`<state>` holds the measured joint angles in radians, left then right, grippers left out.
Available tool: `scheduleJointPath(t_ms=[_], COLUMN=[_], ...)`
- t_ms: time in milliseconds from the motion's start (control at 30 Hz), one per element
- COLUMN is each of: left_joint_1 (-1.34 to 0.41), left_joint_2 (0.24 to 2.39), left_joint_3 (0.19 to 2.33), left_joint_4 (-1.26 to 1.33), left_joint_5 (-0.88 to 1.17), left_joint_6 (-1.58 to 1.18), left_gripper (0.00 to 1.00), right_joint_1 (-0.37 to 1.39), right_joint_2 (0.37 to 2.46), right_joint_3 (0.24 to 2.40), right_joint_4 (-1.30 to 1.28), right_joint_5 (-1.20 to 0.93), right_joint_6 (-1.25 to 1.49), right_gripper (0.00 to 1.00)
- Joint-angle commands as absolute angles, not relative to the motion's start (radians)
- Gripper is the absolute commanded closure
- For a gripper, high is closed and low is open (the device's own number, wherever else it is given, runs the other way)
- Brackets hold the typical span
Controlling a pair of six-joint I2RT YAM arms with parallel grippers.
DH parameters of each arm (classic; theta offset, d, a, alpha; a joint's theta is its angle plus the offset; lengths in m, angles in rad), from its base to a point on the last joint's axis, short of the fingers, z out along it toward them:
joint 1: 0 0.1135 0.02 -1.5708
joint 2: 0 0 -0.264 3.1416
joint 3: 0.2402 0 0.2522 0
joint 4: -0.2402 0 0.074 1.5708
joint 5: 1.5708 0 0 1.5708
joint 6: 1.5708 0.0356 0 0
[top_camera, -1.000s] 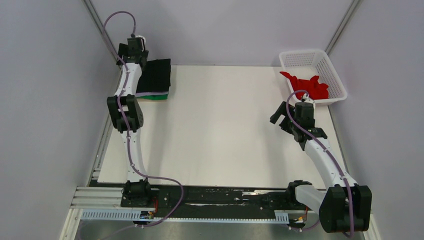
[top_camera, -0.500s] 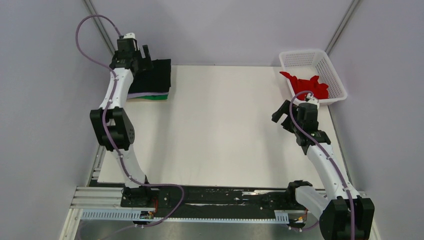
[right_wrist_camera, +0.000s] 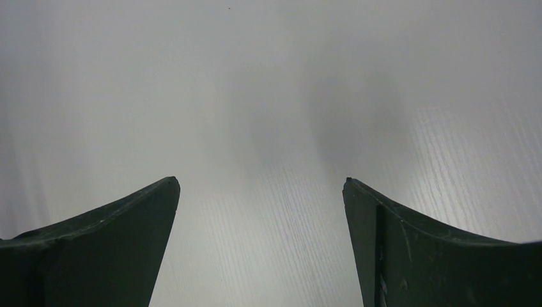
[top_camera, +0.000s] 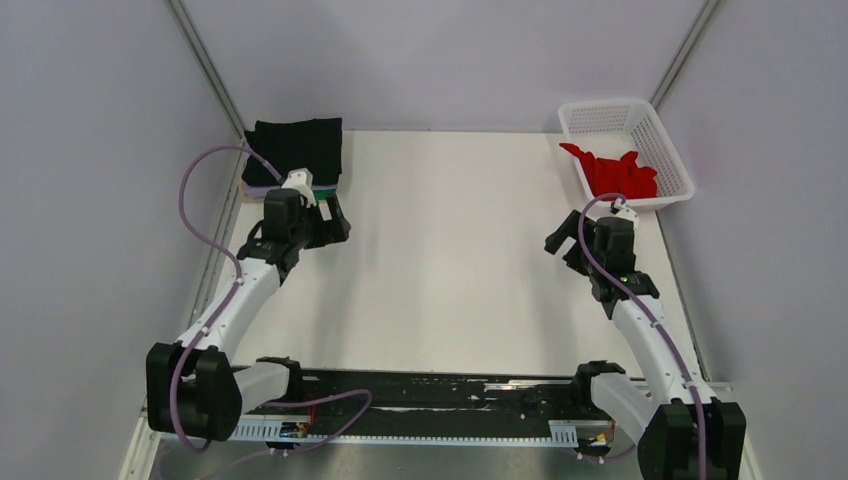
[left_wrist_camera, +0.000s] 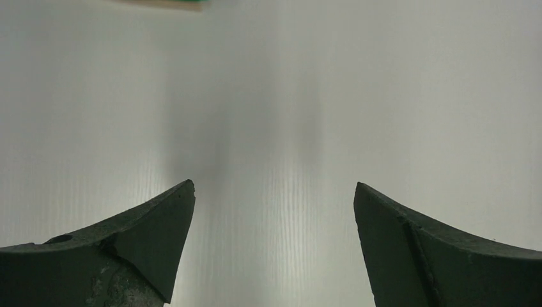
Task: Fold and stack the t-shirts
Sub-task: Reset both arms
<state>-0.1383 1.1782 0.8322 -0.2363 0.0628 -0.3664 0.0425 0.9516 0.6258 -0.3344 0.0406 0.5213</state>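
- Two grippers, and both stand spread wide with nothing between the fingers. The left gripper [top_camera: 330, 222] hovers over the tabletop [top_camera: 450, 280], just in front of the folded pile at the far left corner. The right gripper [top_camera: 562, 240] hangs over bare board near the right edge, short of the basket.
- In the left wrist view, the left gripper [left_wrist_camera: 273, 192] frames plain white surface between its dark fingers [left_wrist_camera: 140, 243]. A thin sliver of the green t-shirt [left_wrist_camera: 182, 3] peeks in at the very top of the picture, ahead of the tips and untouched.
- In the right wrist view, the right gripper [right_wrist_camera: 261, 182] has white tabletop filling the whole picture, with a soft shadow on it.
- The overhead camera gives what neither wrist can, which is the whole pile. The black t-shirt [top_camera: 295, 150] lies on top as a neat rectangle. A strip of the lilac t-shirt [top_camera: 258, 186] shows under its near left edge. The green one shows at the pile's near right corner, beside the left gripper.
- Only the overhead view shows the container too. The white lattice basket [top_camera: 612, 112] sits at the far right corner of the tabletop.
- Inside it lies the red t-shirt [top_camera: 622, 175], crumpled and unfolded, with one point reaching toward the basket's left wall.
- Further out, the left arm [top_camera: 235, 305] slants up from the near left corner, its purple cable [top_camera: 190, 210] looping beside it. The right arm [top_camera: 650, 330] rises from the near right corner.
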Motion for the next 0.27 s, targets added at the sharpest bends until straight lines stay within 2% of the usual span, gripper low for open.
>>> scheduleJointPath(t_ms=[0, 233], left_joint_1=[-0.130, -0.131], left_joint_2=[1.056, 0.981], left_joint_3=[0.751, 0.723], left_joint_4=[-0.164, -0.184], left_joint_5=[0.058, 0.009], left_joint_6=[-0.403, -0.387], left_gripper=[0.00, 0.00], right_joint_1=[0.038, 0.038], right_joint_2=[0.927, 0.912], right_joint_3=[0.598, 0.569], right_joint_4=[-0.272, -0.233], right_joint_5=[0.067, 0.046], right_joint_6=[0.557, 0.554], right_gripper=[0.00, 0.00])
